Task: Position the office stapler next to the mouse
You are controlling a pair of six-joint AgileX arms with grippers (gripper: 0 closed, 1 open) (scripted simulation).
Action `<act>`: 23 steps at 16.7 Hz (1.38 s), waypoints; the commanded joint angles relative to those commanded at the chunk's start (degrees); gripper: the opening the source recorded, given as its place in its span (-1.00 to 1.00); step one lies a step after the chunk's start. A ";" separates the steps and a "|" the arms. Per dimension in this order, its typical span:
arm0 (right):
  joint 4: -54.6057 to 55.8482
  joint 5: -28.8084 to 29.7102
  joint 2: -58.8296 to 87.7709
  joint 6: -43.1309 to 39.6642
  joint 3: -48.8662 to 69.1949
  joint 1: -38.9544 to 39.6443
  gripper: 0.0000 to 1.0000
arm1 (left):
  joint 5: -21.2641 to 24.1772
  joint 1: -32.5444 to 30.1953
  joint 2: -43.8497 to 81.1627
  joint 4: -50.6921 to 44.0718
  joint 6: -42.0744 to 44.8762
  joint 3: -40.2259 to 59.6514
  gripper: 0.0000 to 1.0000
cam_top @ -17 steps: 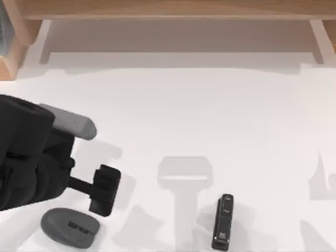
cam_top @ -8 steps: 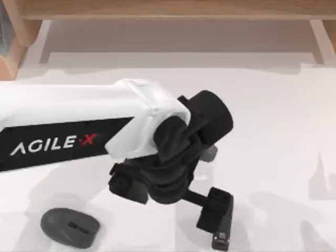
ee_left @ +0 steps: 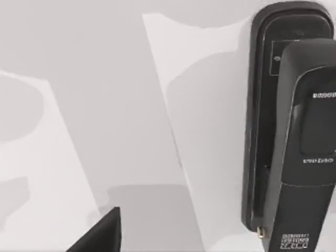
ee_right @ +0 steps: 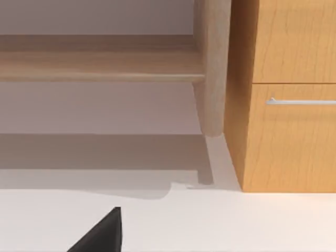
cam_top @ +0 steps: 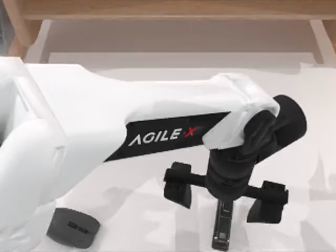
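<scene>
Left arm: my white arm with its black AgileX band reaches from the top view's left edge across to the right of centre, near the front edge of the surface. Black wrist turned downward.

Left hand [cam_top: 226, 197]: hangs below the wrist, pointing down at the surface. Jaws spread wide along a crossbar, one finger [cam_top: 177, 184] toward the left, the other toward the right. Nothing is held between them. In the left wrist view, one dark fingertip [ee_left: 100, 236] shows at the picture's edge.

Right arm: parked; a dark fingertip [ee_right: 100, 233] of my right hand shows in the right wrist view.
</scene>
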 joint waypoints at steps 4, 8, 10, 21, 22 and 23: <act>0.00 0.00 0.00 0.00 0.00 0.00 1.00 | -0.42 -0.57 2.38 -1.75 -3.76 4.62 1.00; 0.00 0.00 0.00 0.00 0.00 0.00 1.00 | -0.42 -0.57 2.38 -1.75 -3.76 4.62 1.00; 0.00 0.00 0.00 0.00 0.00 0.00 1.00 | -0.39 -0.32 2.24 -1.44 -3.60 4.31 1.00; 0.00 0.00 0.00 0.00 0.00 0.00 1.00 | -0.39 -0.51 5.71 7.96 -3.65 -1.77 1.00; 0.00 0.00 0.00 0.00 0.00 0.00 1.00 | -0.39 -0.51 5.71 7.96 -3.65 -1.77 0.85; 0.00 0.00 0.00 0.00 0.00 0.00 1.00 | -0.39 -0.51 5.71 7.96 -3.65 -1.77 0.70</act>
